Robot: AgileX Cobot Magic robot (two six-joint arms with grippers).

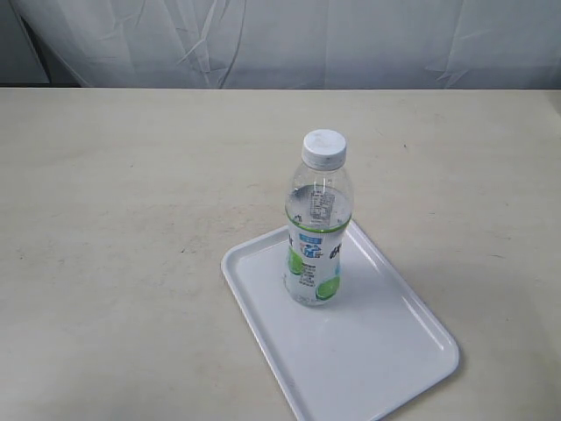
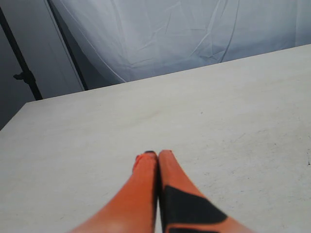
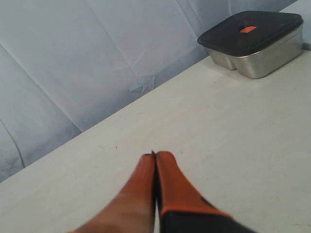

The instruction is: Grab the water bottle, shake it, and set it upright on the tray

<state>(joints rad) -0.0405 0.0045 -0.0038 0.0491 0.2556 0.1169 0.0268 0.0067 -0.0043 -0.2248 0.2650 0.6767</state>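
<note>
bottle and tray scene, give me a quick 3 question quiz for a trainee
1. Where is the bottle?
A. upright on the tray
B. lying beside it
C. held in the air
2. True or false: the left jaws and the right jaws are both open.
3. Fill in: the right wrist view shows a metal box with a ___ lid.

Key: 1 A; 2 false, both are shut and hold nothing; 3 black.
</note>
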